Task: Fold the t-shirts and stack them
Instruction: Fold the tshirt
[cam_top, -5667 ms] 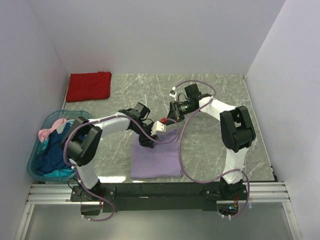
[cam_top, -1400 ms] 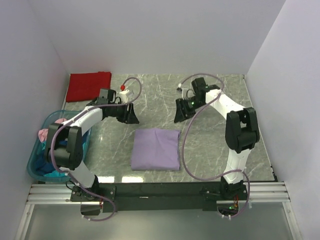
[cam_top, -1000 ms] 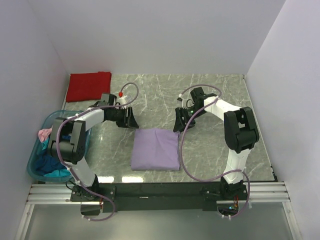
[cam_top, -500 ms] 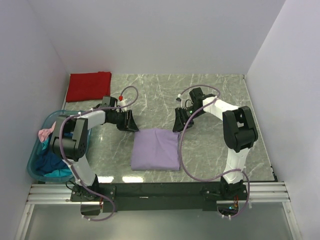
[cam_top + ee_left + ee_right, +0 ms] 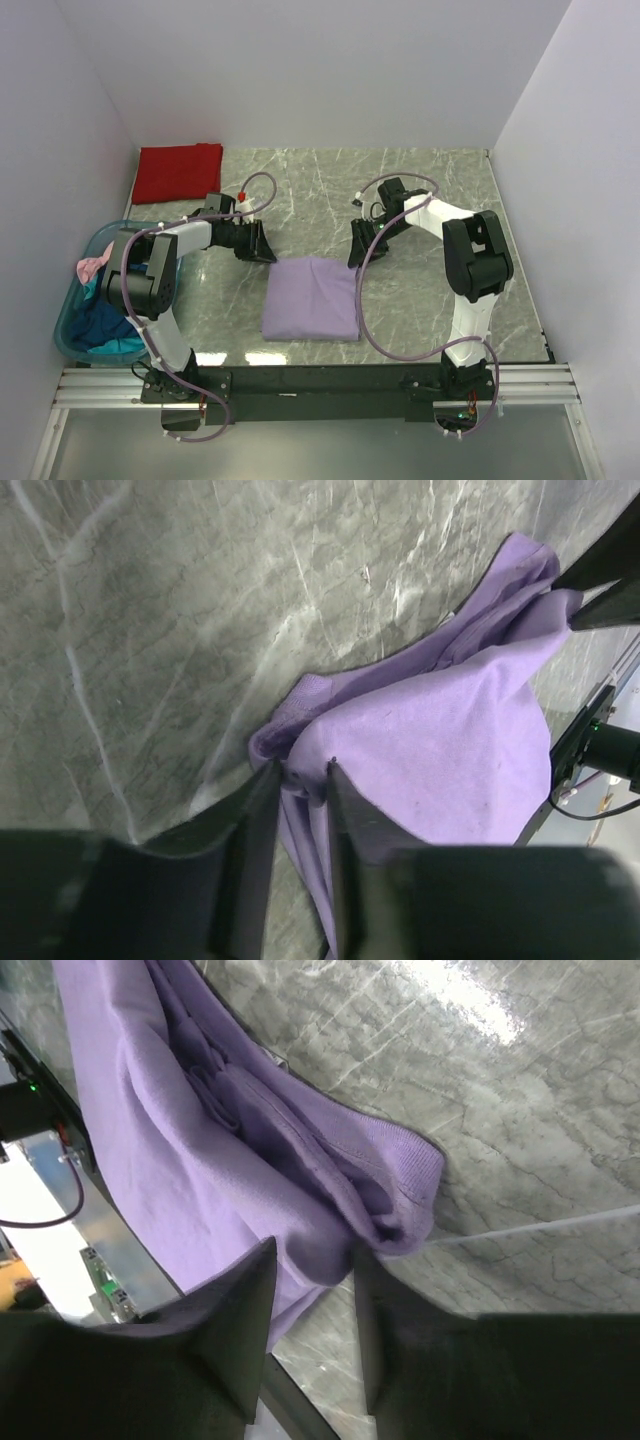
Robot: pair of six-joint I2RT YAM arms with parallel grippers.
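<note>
A: Left gripper point(image 5: 300, 772)?
B: Pinched on the light purple t-shirt point(image 5: 440, 740), its 11 o'clock corner, with cloth bunched between the fingers.
A: Right gripper point(image 5: 312, 1258)?
B: Clamped on the 1 o'clock corner, a thick fold caught between the fingers.
A: Where's that shirt?
B: Folded flat at the counter's point(image 5: 430, 190) 6 o'clock, near the arm bases. Both grippers sit at its far edge, one on each corner.
A: Other shirts?
B: Red t-shirt point(image 5: 178, 172) folded at 10 o'clock, well apart from the purple one. Pink shirt point(image 5: 93, 266) and dark blue shirt point(image 5: 100, 318) are heaped in the tub point(image 5: 100, 234) at 8 o'clock.
</note>
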